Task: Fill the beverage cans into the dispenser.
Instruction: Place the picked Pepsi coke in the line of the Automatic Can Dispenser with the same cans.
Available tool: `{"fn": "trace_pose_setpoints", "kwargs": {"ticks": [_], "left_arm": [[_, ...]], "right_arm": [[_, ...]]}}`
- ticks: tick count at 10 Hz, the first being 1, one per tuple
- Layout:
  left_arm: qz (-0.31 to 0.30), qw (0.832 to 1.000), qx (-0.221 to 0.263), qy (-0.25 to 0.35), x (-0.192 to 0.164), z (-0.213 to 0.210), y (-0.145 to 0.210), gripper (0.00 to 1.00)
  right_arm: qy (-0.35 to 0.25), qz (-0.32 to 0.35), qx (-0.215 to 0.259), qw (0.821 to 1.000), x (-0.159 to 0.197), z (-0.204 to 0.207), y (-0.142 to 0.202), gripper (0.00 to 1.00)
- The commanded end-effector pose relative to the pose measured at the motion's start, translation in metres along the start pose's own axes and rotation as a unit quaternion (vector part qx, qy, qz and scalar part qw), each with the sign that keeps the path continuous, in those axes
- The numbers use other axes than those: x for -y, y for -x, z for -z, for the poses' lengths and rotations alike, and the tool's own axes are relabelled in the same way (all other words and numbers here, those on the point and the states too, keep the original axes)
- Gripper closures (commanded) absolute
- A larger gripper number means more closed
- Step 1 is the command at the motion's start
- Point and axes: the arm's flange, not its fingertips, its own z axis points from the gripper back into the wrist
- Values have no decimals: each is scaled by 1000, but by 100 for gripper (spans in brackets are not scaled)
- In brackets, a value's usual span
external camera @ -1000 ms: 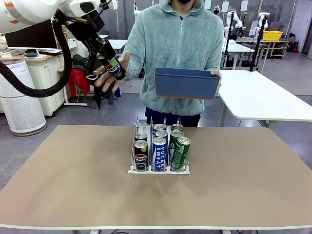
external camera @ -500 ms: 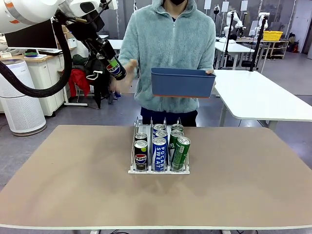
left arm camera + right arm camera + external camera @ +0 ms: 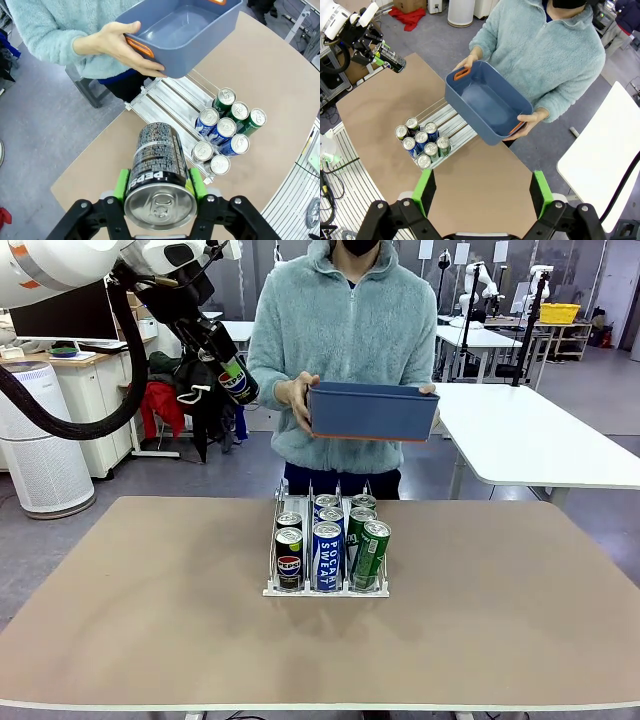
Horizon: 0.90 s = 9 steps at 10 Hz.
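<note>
A black Pepsi can (image 3: 159, 170) is clamped between the green pads of the left gripper (image 3: 159, 187), held high above the table's (image 3: 150, 620) left side, well apart from the dispenser (image 3: 326, 589). The person's hand (image 3: 296, 392), a second ago near the can, has been withdrawn to the blue bin (image 3: 372, 411), now gripped at both ends. The handover is therefore judged complete, and the Pepsi lane, with two cans (image 3: 289, 558) against three elsewhere, awaits loading. The right gripper (image 3: 481, 192) is seen spread wide, empty

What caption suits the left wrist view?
Left gripper holding a Pepsi can away from the dispenser, person holding an empty bin.
</note>
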Motion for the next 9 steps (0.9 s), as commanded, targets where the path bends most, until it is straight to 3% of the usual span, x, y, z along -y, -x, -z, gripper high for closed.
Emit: {"fn": "trace_pose_setpoints", "kwargs": {"ticks": [1, 2, 3, 6, 9], "left_arm": [[4, 1000, 2, -1, 0, -4, 0, 100], [4, 1000, 2, -1, 0, -4, 0, 100], [0, 1000, 0, 0, 0, 0, 0, 42], [-95, 994, -28, -48, 49, 8, 2, 42], [-68, 993, -95, -34, 112, 24, 34, 42]], "right_arm": [[-3, -6, -1, 1000, -1, 0, 0, 0], [-3, -6, -1, 1000, -1, 0, 0, 0], [-3, -6, -1, 1000, -1, 0, 0, 0], [-3, -6, -1, 1000, -1, 0, 0, 0], [-3, -6, -1, 1000, -1, 0, 0, 0]]}}
